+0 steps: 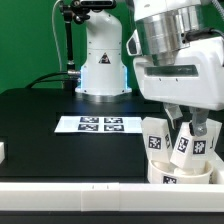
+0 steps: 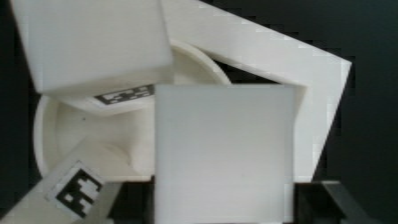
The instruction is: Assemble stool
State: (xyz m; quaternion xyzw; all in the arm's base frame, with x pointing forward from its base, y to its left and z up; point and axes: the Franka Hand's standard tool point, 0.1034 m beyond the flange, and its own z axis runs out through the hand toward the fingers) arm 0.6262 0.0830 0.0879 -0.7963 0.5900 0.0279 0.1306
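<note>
White plastic stool: round seat, tagged block legs upright; gripper clamped on one leg.

The arm is showing a glossy white shell with rounded, bulbous joint housings on a wide domed base, a pale blue glow sitting at the base's sides. Black cables are running along a dark mount beside it. The wrist is wearing a grey metallic cylindrical band above a boxy white hand. The gripper is ending in light grey fingers.
</note>
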